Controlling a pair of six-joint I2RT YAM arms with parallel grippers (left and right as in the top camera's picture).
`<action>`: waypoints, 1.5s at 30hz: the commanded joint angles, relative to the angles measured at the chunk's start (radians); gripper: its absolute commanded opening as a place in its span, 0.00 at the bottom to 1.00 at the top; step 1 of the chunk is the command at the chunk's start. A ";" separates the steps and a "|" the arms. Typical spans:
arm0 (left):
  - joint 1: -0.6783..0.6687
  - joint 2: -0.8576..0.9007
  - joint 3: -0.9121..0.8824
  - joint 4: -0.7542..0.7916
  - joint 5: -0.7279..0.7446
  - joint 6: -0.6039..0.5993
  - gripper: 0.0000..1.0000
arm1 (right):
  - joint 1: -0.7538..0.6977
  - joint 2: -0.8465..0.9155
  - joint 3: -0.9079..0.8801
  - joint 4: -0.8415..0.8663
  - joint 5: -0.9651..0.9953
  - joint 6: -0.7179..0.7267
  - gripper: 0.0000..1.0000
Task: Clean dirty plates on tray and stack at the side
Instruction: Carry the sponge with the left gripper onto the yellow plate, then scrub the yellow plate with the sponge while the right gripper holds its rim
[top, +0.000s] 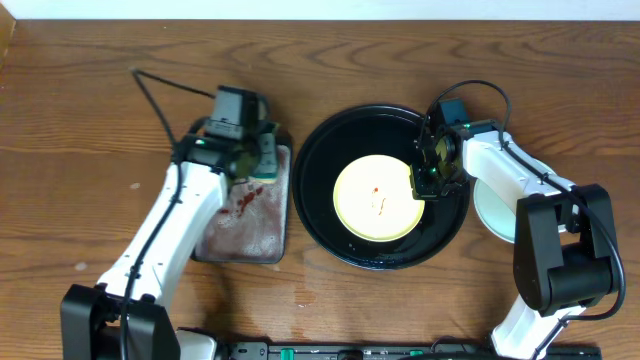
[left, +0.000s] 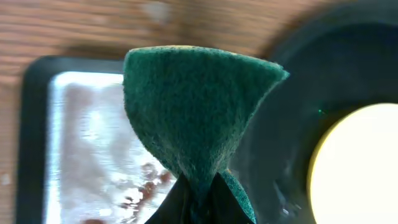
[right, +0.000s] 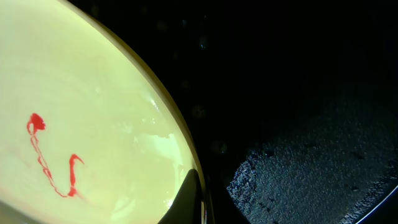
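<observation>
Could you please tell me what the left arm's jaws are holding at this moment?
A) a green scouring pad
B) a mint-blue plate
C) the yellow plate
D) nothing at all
A: in the left wrist view the left arm's jaws are shut on a folded green scouring pad, while the yellow plate lies apart from it in the black tray.

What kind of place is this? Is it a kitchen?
Probably a robot practice bench, not a real kitchen: two robot arms at a wooden table, the left gripper pinching a green scouring sponge, a red-smeared yellow plate on a black tray.
</observation>
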 joint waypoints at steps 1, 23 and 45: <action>-0.082 0.012 0.013 0.004 -0.005 0.003 0.07 | 0.010 -0.002 -0.011 0.003 0.009 -0.008 0.01; -0.443 0.303 0.012 0.370 0.164 -0.565 0.07 | 0.010 -0.002 -0.011 -0.001 0.009 -0.008 0.01; -0.473 0.438 0.012 0.245 -0.267 -0.401 0.07 | 0.010 -0.002 -0.011 -0.002 0.008 -0.008 0.01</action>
